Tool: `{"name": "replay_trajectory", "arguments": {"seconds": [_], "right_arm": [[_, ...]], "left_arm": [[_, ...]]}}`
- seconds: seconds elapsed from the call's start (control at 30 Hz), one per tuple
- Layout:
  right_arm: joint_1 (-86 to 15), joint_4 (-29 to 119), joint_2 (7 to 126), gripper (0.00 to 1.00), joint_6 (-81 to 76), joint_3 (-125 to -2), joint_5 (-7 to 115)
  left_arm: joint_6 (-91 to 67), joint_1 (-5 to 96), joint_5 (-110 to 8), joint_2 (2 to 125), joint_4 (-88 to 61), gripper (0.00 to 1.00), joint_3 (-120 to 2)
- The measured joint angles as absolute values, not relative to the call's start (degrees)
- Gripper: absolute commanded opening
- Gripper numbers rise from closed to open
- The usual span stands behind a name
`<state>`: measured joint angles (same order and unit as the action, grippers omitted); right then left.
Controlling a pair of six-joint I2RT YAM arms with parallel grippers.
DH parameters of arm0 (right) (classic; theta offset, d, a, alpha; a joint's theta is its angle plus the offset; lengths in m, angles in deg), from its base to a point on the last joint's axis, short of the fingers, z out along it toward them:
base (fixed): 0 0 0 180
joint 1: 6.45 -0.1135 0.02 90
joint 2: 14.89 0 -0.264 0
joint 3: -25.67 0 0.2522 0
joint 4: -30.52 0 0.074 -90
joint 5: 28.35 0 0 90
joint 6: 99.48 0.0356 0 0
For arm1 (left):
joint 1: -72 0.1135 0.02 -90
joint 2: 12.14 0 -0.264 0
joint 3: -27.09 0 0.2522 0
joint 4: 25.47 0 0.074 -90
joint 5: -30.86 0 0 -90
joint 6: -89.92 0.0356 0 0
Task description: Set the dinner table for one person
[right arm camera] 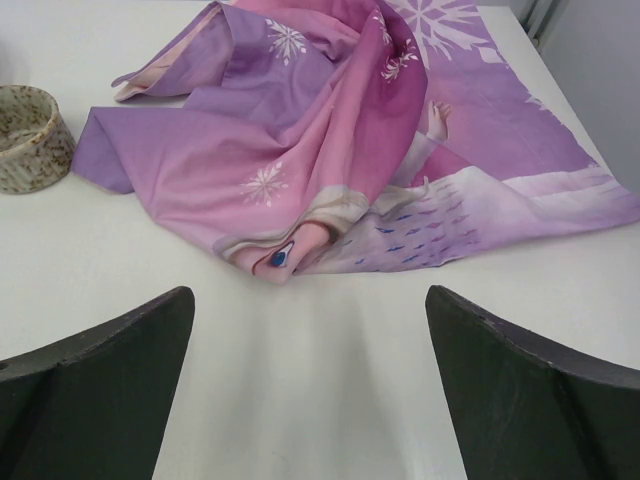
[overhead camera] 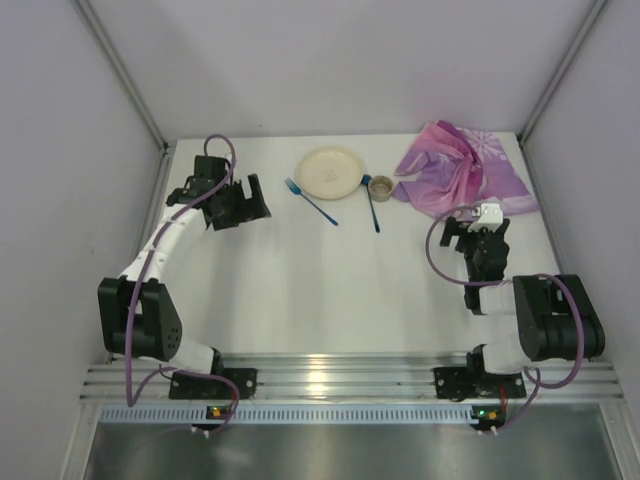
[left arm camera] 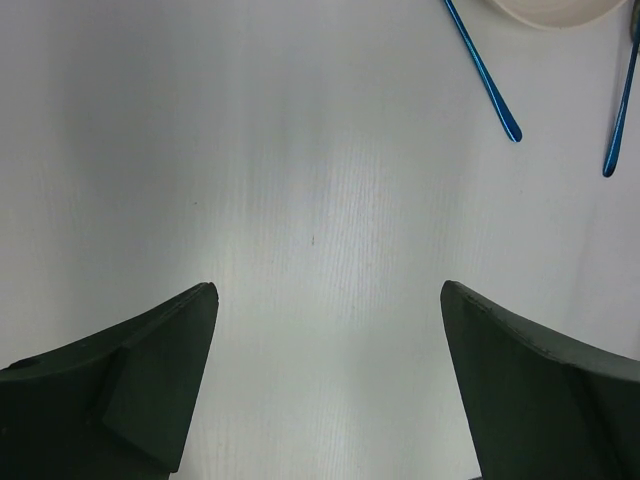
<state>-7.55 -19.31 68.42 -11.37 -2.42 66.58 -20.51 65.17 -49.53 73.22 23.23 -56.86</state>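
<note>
The white dinner table (overhead camera: 330,290) carries a cream plate (overhead camera: 330,172) at the back. A blue fork (overhead camera: 311,201) lies left of it and a blue spoon (overhead camera: 372,205) right of it. A small speckled cup (overhead camera: 381,186) stands by the spoon. A crumpled purple snowflake cloth (overhead camera: 462,170) lies at the back right. My left gripper (overhead camera: 255,202) is open and empty, left of the fork. Its wrist view shows it (left arm camera: 328,290) over bare table, with the fork handle (left arm camera: 485,75) ahead. My right gripper (overhead camera: 476,228) is open and empty, just in front of the cloth (right arm camera: 380,130).
A ribbed aluminium rail (overhead camera: 350,380) runs along the near edge by the arm bases. Grey walls close in the left, right and back sides. The cup (right arm camera: 30,135) sits at the far left of the right wrist view. The spoon handle (left arm camera: 620,110) and plate rim (left arm camera: 555,10) show in the left wrist view.
</note>
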Motion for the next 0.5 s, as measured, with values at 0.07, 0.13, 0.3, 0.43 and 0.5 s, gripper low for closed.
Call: {"name": "replay_trajectory", "arguments": {"seconds": [0.07, 0.13, 0.3, 0.43, 0.5], "right_arm": [[-7.55, -19.31, 68.42, 1.00, -11.37, -2.42, 66.58], [-7.55, -19.31, 68.42, 1.00, -11.39, -2.42, 66.58], [-7.55, -19.29, 68.42, 1.00, -11.39, -2.42, 66.58], [-7.55, -19.29, 68.42, 1.00, -11.39, -2.42, 66.58], [-7.55, -19.29, 68.42, 1.00, -11.39, -2.42, 66.67]], "left_arm": [[-20.97, 65.15, -49.57, 73.22, 23.84, 0.98, -56.86], [-21.03, 65.15, -49.64, 73.20, 24.69, 0.99, -56.86], [-20.51, 65.10, -49.68, 72.74, 27.40, 0.98, -57.06], [-19.61, 64.53, -50.49, 71.96, 30.07, 0.98, -57.49], [-19.44, 64.27, -50.95, 70.73, 30.18, 0.98, -56.55]]}}
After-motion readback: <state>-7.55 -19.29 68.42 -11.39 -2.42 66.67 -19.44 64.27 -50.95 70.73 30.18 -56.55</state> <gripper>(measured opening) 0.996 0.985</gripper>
